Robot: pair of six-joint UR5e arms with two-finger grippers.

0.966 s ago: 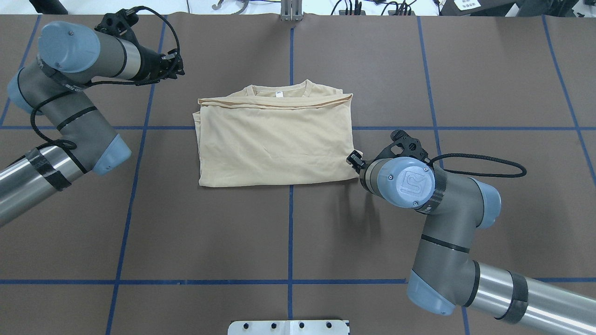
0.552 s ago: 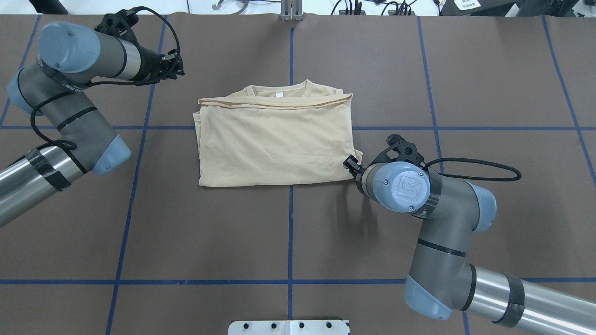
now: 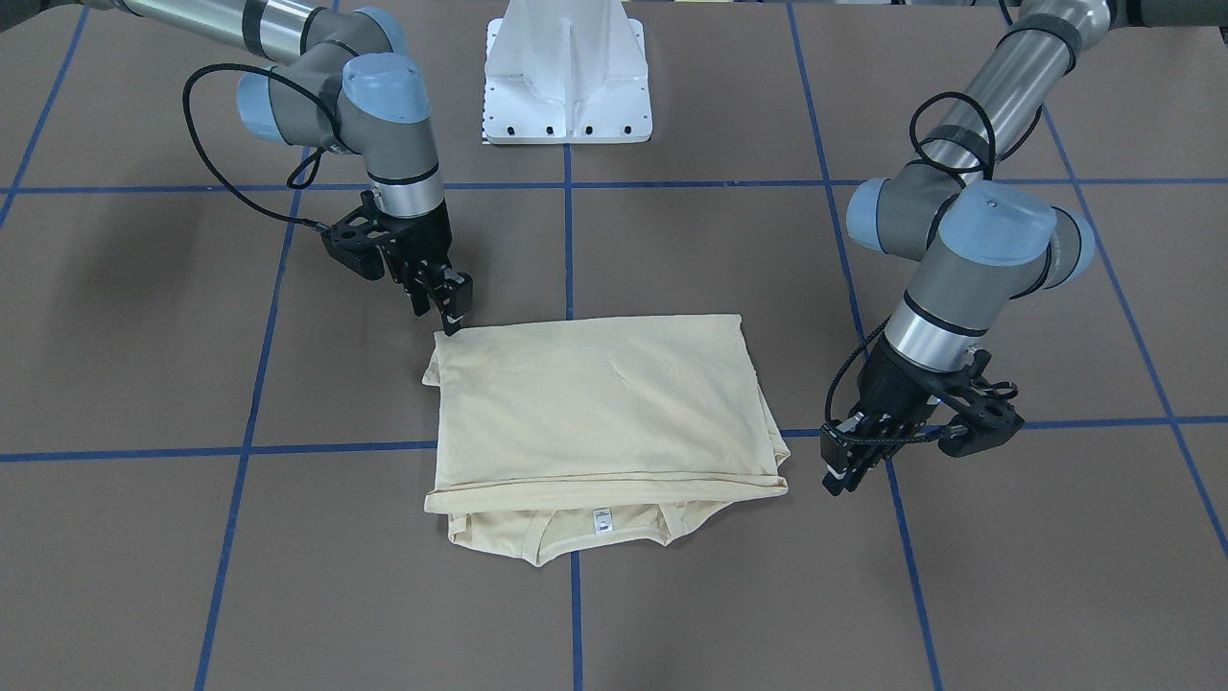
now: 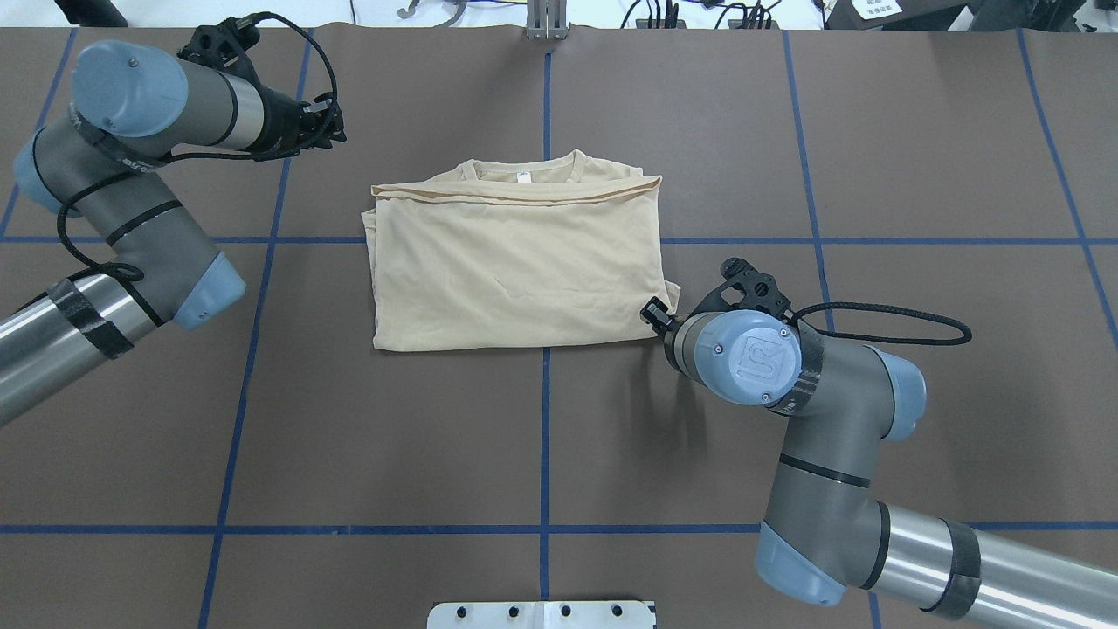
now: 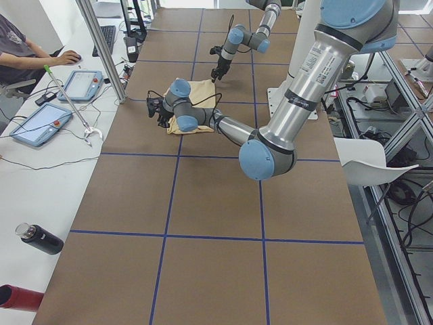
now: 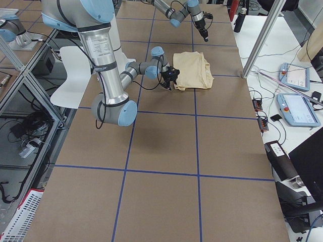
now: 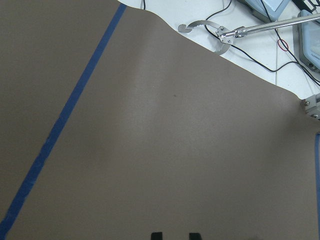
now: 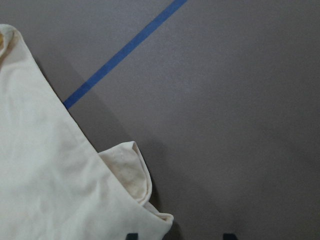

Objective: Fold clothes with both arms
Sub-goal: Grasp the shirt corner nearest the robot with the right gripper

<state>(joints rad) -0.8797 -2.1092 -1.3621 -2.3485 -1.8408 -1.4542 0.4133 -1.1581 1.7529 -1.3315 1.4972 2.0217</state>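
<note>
The clothes (image 4: 515,262) are one pale cream T-shirt folded into a rectangle at mid-table, its collar and white neck label (image 4: 522,176) on the far side. My right gripper (image 4: 653,312) hovers at the shirt's near right corner. The right wrist view shows the layered corner (image 8: 130,175) just ahead of the spread black fingertips (image 8: 131,236), which hold nothing. In the front-facing view the right gripper (image 3: 451,317) points down at that corner. My left gripper (image 4: 336,127) hangs over bare table, left of the shirt's far side, a narrow gap between its fingertips (image 7: 156,235).
Blue tape lines grid the brown table cover (image 4: 262,419). The white pedestal base (image 3: 566,77) stands at the near edge. A metal post (image 4: 546,22) and cables line the far edge. A person (image 5: 20,54) sits at a side desk with tablets.
My right arm has shifted a little toward the robot and leftward, bringing its gripper closer to the shirt's near right corner. The left arm and the shirt have not moved.
</note>
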